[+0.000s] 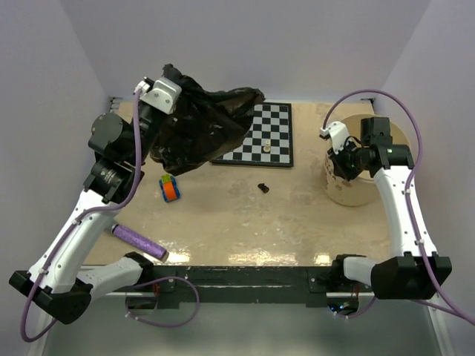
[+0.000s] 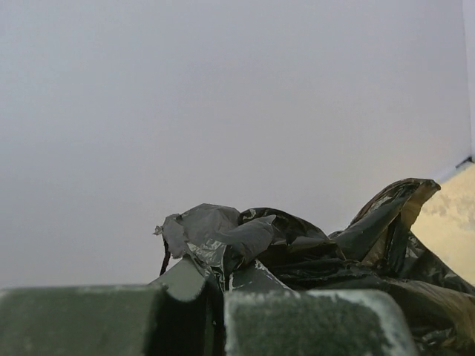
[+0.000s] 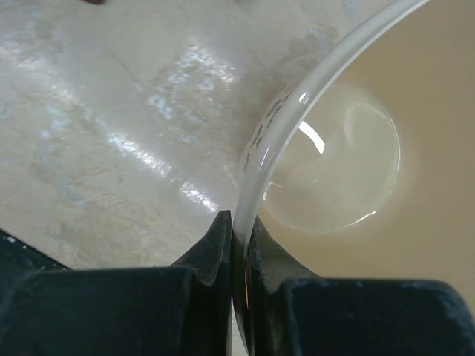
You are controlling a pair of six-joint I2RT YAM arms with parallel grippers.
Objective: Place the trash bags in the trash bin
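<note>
Trash bin stands on glossy beige table.

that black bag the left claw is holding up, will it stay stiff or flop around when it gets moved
Probably floppy: the trash bag hangs in crumpled folds from the left claw. Likely very light, being thin glossy film. It may drape over the rim of the trash bin rather than drop in.

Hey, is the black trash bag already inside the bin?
No, the trash bag hangs from the left arm's jaws near the chessboard, well apart from the trash bin on the right.
</note>
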